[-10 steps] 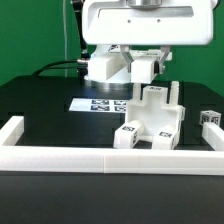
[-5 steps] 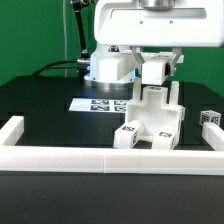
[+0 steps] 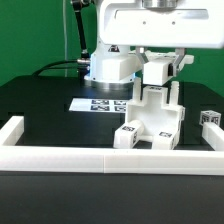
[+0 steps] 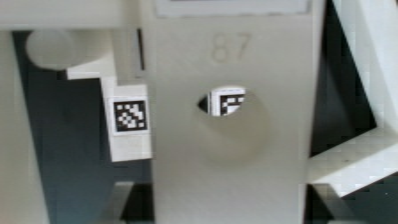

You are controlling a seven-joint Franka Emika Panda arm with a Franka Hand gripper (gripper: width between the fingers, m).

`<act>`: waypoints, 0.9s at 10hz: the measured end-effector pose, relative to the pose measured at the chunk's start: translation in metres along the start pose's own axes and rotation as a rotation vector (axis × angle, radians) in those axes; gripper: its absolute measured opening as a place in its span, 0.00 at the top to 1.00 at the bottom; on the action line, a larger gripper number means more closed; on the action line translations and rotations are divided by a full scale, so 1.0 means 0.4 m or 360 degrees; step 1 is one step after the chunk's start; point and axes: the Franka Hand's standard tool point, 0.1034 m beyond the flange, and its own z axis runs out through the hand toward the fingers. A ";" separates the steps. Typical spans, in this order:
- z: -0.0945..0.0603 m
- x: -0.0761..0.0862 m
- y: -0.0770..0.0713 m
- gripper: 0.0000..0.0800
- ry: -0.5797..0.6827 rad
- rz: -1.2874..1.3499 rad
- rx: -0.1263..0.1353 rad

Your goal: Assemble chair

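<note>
The partly built white chair (image 3: 150, 118) stands on the black table, with tagged blocky pieces joined together. Just above its upright part hangs a loose white chair piece (image 3: 157, 72), held by my gripper (image 3: 160, 58). In the wrist view this piece (image 4: 231, 150) is a flat bar with a round hole, and a tag (image 4: 224, 101) shows through the hole. My gripper (image 4: 228, 200) is shut on the bar, with one dark finger (image 4: 134, 200) against each of its sides. Beneath it lies another white part carrying a tag (image 4: 128, 115).
The marker board (image 3: 100, 104) lies flat behind the chair. A loose tagged white piece (image 3: 210, 121) sits at the exterior view's right. A low white border rail (image 3: 100, 160) runs along the front and up both sides.
My gripper has shifted a little toward the exterior view's right with the bar in it, ending over the chair's upright part. In the last half second it barely moved.
</note>
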 end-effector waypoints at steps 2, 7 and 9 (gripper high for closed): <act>0.003 -0.004 -0.004 0.64 -0.0002 0.0013 -0.0002; 0.005 -0.011 -0.032 0.64 0.0025 -0.0114 -0.0003; 0.008 -0.011 -0.030 0.64 0.0023 -0.0113 -0.0004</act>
